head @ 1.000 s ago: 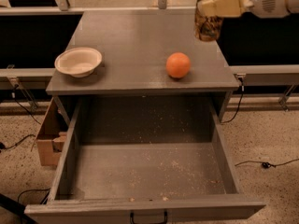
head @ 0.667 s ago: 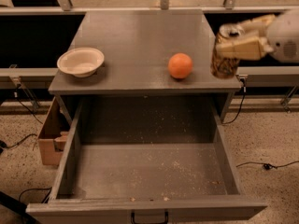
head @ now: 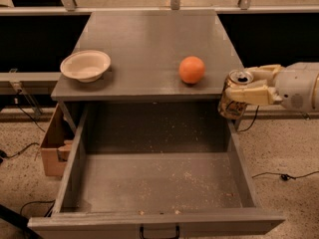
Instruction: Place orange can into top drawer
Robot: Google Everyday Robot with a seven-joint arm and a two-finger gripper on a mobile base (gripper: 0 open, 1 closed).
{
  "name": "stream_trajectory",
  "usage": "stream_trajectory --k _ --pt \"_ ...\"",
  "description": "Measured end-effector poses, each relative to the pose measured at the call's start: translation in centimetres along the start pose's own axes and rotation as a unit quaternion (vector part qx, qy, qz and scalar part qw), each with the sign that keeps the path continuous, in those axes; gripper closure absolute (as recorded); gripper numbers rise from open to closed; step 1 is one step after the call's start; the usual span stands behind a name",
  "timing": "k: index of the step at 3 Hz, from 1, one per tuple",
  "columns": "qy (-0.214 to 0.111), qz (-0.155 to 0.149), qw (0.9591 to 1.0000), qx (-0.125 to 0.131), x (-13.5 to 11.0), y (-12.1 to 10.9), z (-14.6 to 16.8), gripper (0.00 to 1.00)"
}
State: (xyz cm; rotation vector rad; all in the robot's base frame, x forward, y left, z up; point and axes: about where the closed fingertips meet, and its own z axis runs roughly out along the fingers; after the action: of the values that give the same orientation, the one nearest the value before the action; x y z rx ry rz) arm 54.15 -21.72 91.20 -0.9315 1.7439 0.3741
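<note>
My gripper (head: 245,89) comes in from the right edge and is shut on the orange can (head: 232,102), a golden-brown mottled can with a silver top and pull tab. It holds the can upright in the air just off the cabinet top's right front corner, above the right wall of the top drawer (head: 159,180). The drawer is pulled wide open, grey, with a crumb-speckled floor and a dark handle (head: 159,231) on its front panel. Nothing lies in the drawer.
On the grey cabinet top (head: 149,39) a round orange fruit (head: 192,69) sits at the front right and a white bowl (head: 85,65) at the front left. A cardboard box (head: 52,146) stands on the floor left of the drawer. Cables lie on the speckled floor.
The gripper has carried the can down and forward, from high above the cabinet's back right to beside its right front corner, over the drawer's right wall.
</note>
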Motion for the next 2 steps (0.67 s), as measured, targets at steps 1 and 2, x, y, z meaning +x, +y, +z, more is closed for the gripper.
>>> stream_trajectory --k 1,2 --pt "-0.042 0.004 0.9989 -0.021 1.73 1.26 2.94 1.0" --pt "-0.045 0.0 0.9987 -0.025 1.6 1.49 3.3 1.0"
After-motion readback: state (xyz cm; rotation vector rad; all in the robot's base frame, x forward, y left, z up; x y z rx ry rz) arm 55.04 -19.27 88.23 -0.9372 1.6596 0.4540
